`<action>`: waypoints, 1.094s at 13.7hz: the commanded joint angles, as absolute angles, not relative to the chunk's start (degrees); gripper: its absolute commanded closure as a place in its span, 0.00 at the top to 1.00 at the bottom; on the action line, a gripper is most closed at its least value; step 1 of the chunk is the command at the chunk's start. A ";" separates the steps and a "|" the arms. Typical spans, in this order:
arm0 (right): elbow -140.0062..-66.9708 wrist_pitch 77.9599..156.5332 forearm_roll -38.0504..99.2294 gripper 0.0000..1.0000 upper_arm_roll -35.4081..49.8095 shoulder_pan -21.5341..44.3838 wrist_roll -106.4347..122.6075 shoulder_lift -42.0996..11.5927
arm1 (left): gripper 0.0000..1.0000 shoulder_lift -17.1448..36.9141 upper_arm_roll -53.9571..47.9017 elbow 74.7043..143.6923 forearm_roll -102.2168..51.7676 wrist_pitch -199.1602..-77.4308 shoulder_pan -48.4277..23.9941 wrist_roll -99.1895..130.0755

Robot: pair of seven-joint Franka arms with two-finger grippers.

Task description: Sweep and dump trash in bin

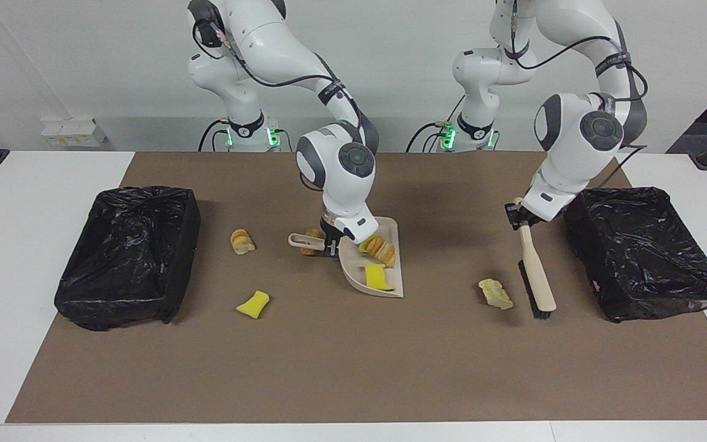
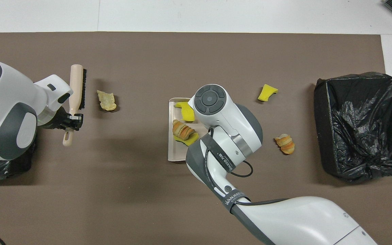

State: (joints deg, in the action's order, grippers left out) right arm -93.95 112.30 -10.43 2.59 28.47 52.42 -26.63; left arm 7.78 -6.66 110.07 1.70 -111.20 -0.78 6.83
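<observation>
Facing view. The left gripper [image 1: 520, 216] is clamped on the handle of the brush [image 1: 536, 276], whose bristle end hangs in the air above the mat beside the bin [image 1: 648, 252] at the left arm's end of the table. A pale scrap [image 1: 495, 293] lies just beside the bristles, toward the table's middle. The right gripper [image 1: 330, 242] is closed on the handle of the dustpan [image 1: 370, 286] at mid-table. In the pan lie a croissant piece [image 1: 379, 249] and a yellow chunk [image 1: 378, 277]. A small roll [image 1: 312, 240] sits against the pan handle. A bread piece [image 1: 242, 241] and another yellow chunk [image 1: 253, 304] lie on the mat toward the second bin [image 1: 126, 255].

Overhead view. The left gripper [image 2: 72, 120] grips the brush [image 2: 75, 92]; the pale scrap [image 2: 106, 100] lies just beside the bristles. The right arm covers its own gripper and part of the dustpan [image 2: 171, 136].
</observation>
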 commanded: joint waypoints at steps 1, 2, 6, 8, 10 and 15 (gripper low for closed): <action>-96.50 111.53 -10.37 0.00 2.99 28.30 52.03 -24.61 | 0.00 12.12 -7.65 107.83 3.08 -114.94 0.09 5.10; -96.59 111.53 -10.37 0.00 2.90 28.30 52.03 -24.61 | 0.00 12.22 -7.65 109.58 2.99 -117.05 -0.09 5.10; -97.21 111.18 -10.37 0.00 2.90 28.21 53.26 -24.26 | 0.00 10.46 -8.35 116.18 1.68 -119.18 -1.84 4.65; -97.38 111.18 -10.37 0.00 2.90 28.21 53.35 -24.17 | 0.00 8.89 -8.26 118.81 -2.35 -119.61 -5.87 5.10; -97.47 111.09 -10.37 0.00 2.90 28.21 53.79 -24.08 | 0.00 7.13 -8.26 121.28 -4.99 -119.97 -10.52 6.41; -97.73 110.22 -10.37 0.00 2.90 28.30 54.14 -23.82 | 0.00 4.93 -8.26 122.34 -14.30 -120.06 -23.71 18.44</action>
State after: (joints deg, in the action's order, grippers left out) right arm -95.66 111.83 -10.43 2.59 28.50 52.61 -25.55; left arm 7.53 -9.34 119.90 -11.29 -118.62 -19.68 15.51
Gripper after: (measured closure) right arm 0.678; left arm 0.731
